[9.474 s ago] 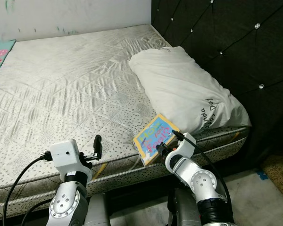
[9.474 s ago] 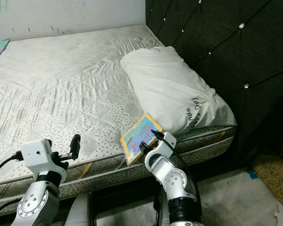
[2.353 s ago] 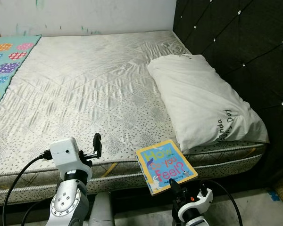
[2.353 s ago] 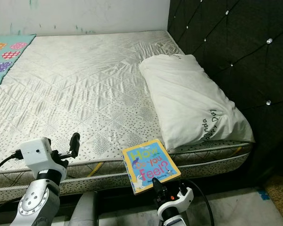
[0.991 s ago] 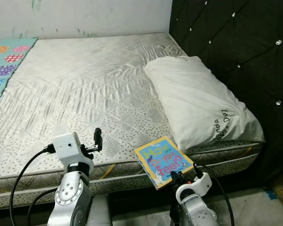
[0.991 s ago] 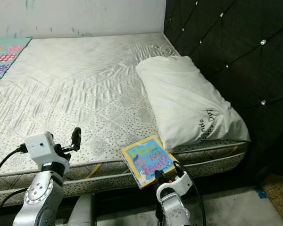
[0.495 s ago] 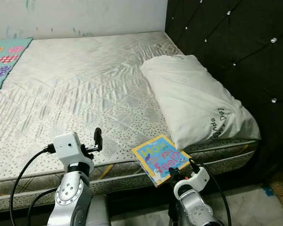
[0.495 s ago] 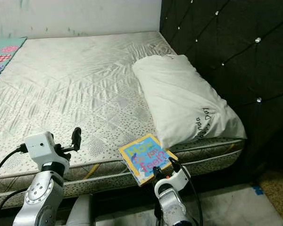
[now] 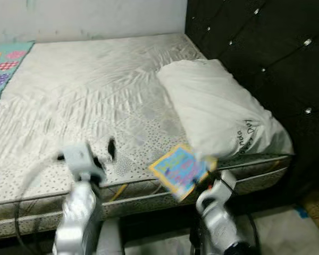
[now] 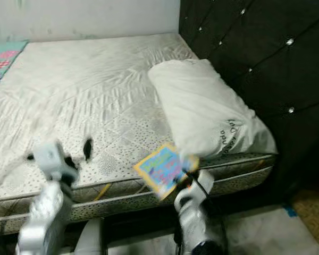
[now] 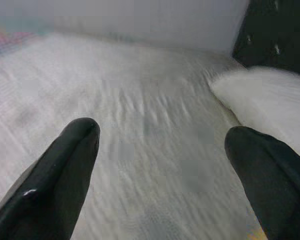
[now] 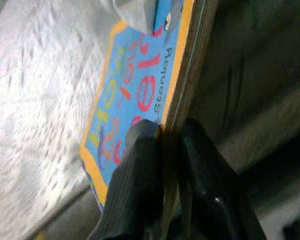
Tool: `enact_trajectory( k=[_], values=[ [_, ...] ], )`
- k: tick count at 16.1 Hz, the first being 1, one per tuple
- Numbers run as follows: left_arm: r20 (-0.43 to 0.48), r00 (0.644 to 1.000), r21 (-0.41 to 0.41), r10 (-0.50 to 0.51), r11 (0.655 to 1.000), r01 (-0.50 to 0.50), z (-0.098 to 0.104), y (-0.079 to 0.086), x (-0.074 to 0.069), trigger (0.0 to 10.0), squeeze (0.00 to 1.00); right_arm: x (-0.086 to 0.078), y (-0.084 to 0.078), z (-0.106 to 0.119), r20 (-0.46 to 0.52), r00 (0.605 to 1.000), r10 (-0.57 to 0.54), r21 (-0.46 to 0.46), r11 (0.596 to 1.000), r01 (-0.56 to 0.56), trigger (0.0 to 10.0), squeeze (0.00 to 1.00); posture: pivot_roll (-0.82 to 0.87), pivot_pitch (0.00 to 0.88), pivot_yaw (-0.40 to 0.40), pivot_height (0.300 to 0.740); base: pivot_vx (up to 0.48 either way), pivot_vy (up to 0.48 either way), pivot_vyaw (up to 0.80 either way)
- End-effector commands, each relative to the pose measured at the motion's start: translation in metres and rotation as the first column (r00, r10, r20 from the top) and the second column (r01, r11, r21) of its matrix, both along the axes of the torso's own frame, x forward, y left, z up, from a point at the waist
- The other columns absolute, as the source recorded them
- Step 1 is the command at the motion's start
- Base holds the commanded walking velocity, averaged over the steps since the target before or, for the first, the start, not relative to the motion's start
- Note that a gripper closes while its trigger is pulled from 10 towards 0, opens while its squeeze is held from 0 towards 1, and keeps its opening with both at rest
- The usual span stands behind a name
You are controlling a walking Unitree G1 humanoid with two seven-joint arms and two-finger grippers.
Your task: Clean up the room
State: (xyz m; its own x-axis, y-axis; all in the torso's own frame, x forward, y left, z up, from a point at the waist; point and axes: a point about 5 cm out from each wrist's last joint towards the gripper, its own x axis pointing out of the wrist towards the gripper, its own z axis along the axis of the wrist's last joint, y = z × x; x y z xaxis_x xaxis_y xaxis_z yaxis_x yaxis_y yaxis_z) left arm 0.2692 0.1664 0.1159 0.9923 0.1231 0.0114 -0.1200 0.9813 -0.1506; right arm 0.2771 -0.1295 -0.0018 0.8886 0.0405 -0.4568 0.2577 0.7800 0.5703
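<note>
Blue-and-yellow card covers mark the picture book [image 9: 179,171] in the left eye view, where it hangs at the near edge of the bed [image 9: 95,90], tilted up over the mattress rim just beside the white pillow [image 9: 218,111]; the right pincer [image 9: 202,180] grips its lower edge from below, though blur softens both arms. Further left in that view the left pincer [image 9: 110,149] stands raised over the mattress edge, holding nothing. From the right eye view the same scene reads alike: the book's upper corner lies close against the pillow, and the dark tufted headboard [image 10: 244,48] rises behind. Looking along the left wrist view, two black fingers [image 11: 60,170] stand wide apart with bare mattress between them, so that pincer is released. Along the right wrist view, both fingers [image 12: 140,165] are clenched on the book's thin edge, one on the printed cover and one behind it. My judgement is that the grasp is the weak spot: the fingers pinch only a narrow strip near one edge, so the book's weight could swing it round or slide it out, dropping it to the floor. If carried upward carelessly, its corner might also catch the pillow and be levered free.
</note>
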Motion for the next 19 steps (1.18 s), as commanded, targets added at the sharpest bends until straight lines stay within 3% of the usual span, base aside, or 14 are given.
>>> enact_trajectory(
  k=[1,3,9,14,19],
  values=[
    [0.010,1.000,0.018,0.016,1.000,-0.016,-0.0009,0.0045,-0.0011,10.0,0.00,0.0649,0.0372,0.1875,0.635,0.555,0.538,-0.717,0.678,0.163,10.0,0.00,0.10,0.000,0.000,0.587,0.000,0.000,0.00],
    [0.009,1.000,0.017,0.010,1.000,-0.010,-0.0013,0.0024,-0.0009,10.0,0.00,0.0623,0.0366,0.1789,0.619,0.574,0.536,-0.702,0.705,0.099,10.0,0.00,0.09,0.000,0.000,0.587,0.000,0.000,0.00],
    [0.027,1.000,0.016,0.002,1.000,-0.002,-0.0032,0.0013,0.0018,10.0,0.00,0.0563,0.0451,0.1857,0.643,0.541,0.543,-0.680,0.729,0.077,10.0,0.00,0.09,0.000,0.000,0.630,0.000,0.000,0.00],
    [0.037,0.999,0.010,-0.003,1.000,0.002,-0.0019,-0.0005,0.0019,10.0,0.00,0.0603,0.0370,0.1828,0.639,0.599,0.483,-0.642,0.764,0.069,10.0,0.00,0.09,0.000,0.012,0.685,0.000,0.000,0.00],
    [0.051,0.999,0.022,-0.013,1.000,0.012,0.0002,-0.0011,0.0045,10.0,0.00,0.0613,0.0353,0.1826,0.638,0.612,0.467,-0.636,0.768,0.076,10.0,0.00,0.09,0.000,0.013,0.730,0.000,0.000,0.00]
  ],
)
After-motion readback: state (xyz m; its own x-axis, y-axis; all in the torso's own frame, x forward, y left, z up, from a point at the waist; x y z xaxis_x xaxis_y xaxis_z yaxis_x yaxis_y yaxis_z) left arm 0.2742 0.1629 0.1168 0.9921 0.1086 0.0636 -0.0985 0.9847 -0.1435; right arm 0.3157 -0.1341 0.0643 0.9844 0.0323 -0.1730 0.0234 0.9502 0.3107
